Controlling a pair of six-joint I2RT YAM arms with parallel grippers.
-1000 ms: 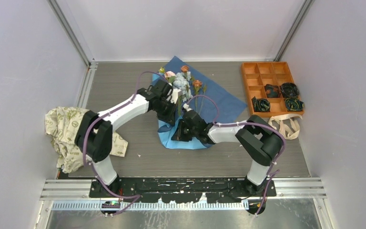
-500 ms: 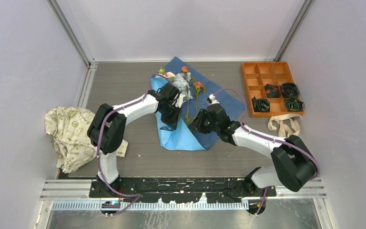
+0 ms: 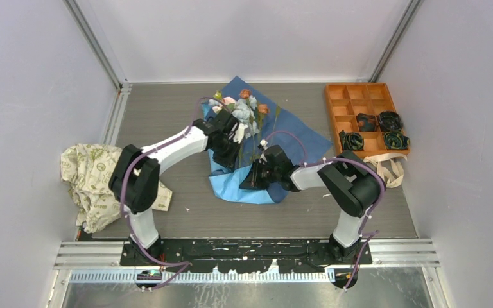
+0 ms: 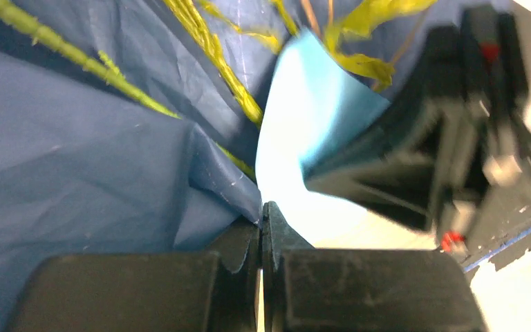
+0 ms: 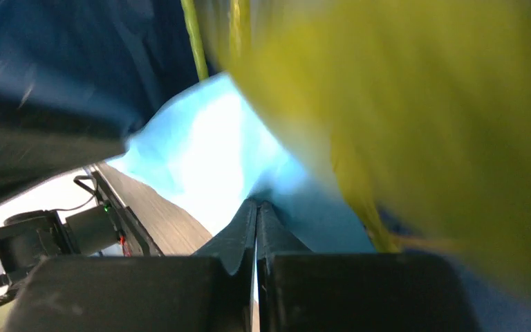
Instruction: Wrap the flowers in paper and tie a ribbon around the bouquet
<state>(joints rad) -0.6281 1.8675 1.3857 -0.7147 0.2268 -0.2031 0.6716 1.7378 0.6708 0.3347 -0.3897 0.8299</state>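
Top view. The paper (image 3: 295, 131) lies spread on the tabletop (image 3: 160, 115), centre and toward the far side, dark blue face up. Its near part is folded up and over, showing the light blue face. The flowers (image 3: 244, 110) rest on the paper, with blooms toward the far wall. Their thin green stalks run toward the near side and into the fold.

Left fingers (image 3: 230, 156): at the left side of the fold, just beside the stalks. In the left wrist view the tips are pressed together, with the edge of the dark blue sheet nipped between them. Green stalks cross the sheet beyond, and the other arm's black fingers are visible at right against the light blue flap.

Right fingers (image 3: 247, 181): at the near right of the fold, near the left fingers but apart from them. In the right wrist view the tips are closed together. The light blue fold runs straight into them, so it is apparently pinched. The view is poor, with a yellow-green blur filling the right half.

The ribbon (image 3: 384, 169) lies in loose beige loops on the tabletop, just beside the near edge of the orange tray (image 3: 334, 96). It is partly hidden by the right arm and well apart from the paper.

Dark coils (image 3: 390, 119) sit in the tray's near right compartments. A cream cloth (image 3: 90, 176) lies crumpled at the left edge of the tabletop.
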